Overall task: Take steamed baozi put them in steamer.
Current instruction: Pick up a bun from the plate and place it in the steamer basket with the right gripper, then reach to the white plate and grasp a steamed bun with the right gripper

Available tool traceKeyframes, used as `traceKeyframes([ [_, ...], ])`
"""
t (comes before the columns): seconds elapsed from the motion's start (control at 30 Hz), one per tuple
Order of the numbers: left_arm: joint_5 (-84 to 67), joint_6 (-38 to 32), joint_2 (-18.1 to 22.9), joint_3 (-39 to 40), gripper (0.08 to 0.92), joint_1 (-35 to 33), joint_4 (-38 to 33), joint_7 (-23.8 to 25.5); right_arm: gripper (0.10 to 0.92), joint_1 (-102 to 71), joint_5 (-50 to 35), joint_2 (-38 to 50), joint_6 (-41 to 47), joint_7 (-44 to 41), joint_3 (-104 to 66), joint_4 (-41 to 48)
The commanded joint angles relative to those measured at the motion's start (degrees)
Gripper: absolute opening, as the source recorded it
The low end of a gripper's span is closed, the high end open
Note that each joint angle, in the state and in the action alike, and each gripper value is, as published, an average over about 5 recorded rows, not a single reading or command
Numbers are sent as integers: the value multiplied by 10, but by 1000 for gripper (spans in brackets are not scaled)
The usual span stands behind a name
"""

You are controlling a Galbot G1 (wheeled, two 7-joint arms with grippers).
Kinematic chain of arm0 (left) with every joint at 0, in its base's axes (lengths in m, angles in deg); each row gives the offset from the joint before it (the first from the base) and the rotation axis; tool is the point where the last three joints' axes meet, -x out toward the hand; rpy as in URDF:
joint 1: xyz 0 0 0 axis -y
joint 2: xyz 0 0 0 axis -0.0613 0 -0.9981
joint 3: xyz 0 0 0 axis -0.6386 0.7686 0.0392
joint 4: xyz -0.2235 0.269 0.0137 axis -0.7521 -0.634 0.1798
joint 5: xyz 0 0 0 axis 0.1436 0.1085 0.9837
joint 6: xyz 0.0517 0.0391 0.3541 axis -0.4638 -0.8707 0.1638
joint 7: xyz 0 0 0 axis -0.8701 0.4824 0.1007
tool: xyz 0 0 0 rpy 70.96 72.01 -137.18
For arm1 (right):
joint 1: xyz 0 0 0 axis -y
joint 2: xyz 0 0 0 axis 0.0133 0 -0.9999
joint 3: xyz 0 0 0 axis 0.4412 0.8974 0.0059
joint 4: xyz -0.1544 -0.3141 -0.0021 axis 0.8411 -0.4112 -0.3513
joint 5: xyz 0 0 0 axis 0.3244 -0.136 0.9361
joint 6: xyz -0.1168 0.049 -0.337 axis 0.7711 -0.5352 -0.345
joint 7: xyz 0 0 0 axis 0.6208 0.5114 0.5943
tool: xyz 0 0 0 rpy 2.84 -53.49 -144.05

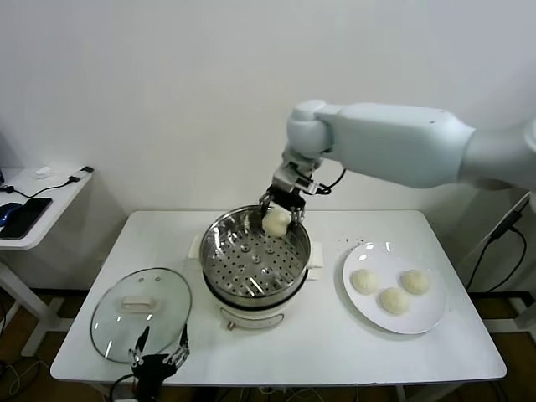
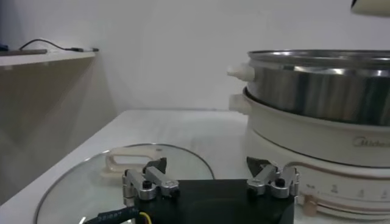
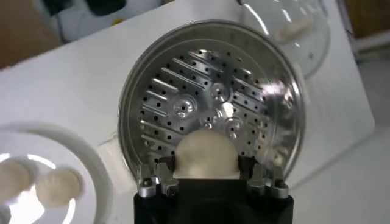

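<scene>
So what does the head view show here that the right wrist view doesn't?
Only the head view shows the whole scene: the left gripper open at the table's near edge by the glass lid's rim, the right arm reaching in, and all three buns on the plate.

Only the right wrist view shows, from above, the right gripper shut on the bun over the perforated tray.

Both show the steamer, the held bun, the plate and the lid.
</scene>
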Motion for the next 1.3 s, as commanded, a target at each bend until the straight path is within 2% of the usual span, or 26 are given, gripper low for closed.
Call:
traceKeyframes([
  [0.03, 5, -1, 0, 5, 823, -6, 0, -1, 679, -121, 233, -64, -153, 34, -65, 126],
  [0.17, 6, 0, 0, 7, 823, -7, -1, -1, 679, -174, 254, -86, -166, 51, -108, 193],
  [0.53, 5, 1, 2, 9, 823, -3, 4, -2, 680, -211, 244, -134, -185, 65, -133, 287],
  [0.77, 5, 1, 3, 10, 823, -1, 4, -3, 801, -206, 218, -139, -193, 70, -128, 298],
  [1.07, 6, 1, 4, 13, 823, -2, 3, -3, 823, -168, 117, -102, -183, 42, -111, 238],
  [1.2, 11, 1, 5, 16, 823, -6, 0, -3, 823, -101, 32, -63, -173, 1, -86, 188],
  [1.3, 14, 0, 6, 19, 823, -9, -2, -3, 823, -30, -78, -31, -143, -21, -40, 166],
])
